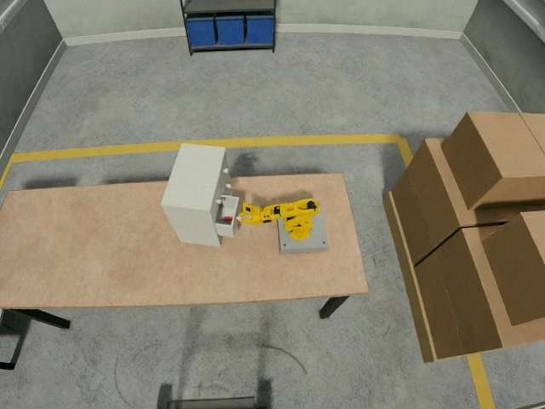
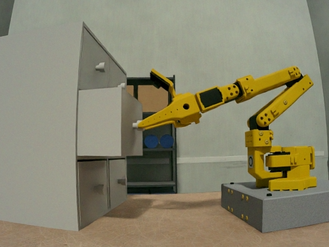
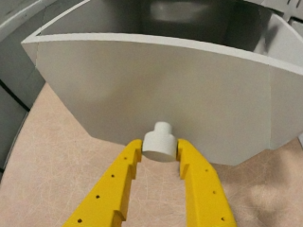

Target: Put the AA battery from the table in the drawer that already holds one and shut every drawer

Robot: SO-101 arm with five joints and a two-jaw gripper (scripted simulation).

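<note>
An open drawer (image 1: 225,229) (image 2: 99,122) (image 3: 151,80) sticks out of the middle of the white cabinet (image 1: 193,175) (image 2: 39,119). My gripper (image 1: 239,218) (image 2: 139,126) (image 3: 160,150) is shut on this drawer's white knob, with one fingertip against each side of it. A small red thing (image 1: 227,218), which looks like a battery, lies in the drawer near its front; whether it is one or more I cannot tell. In the wrist view the drawer's floor is mostly hidden behind its front. No battery shows on the table (image 1: 110,264) (image 2: 185,231).
The drawers above and below, such as an upper one (image 2: 91,53) and two lower ones (image 2: 91,194) (image 2: 116,167), look shut, and their knobs stick out. The arm's grey base block (image 1: 303,245) (image 2: 241,210) stands to the right, facing the cabinet.
</note>
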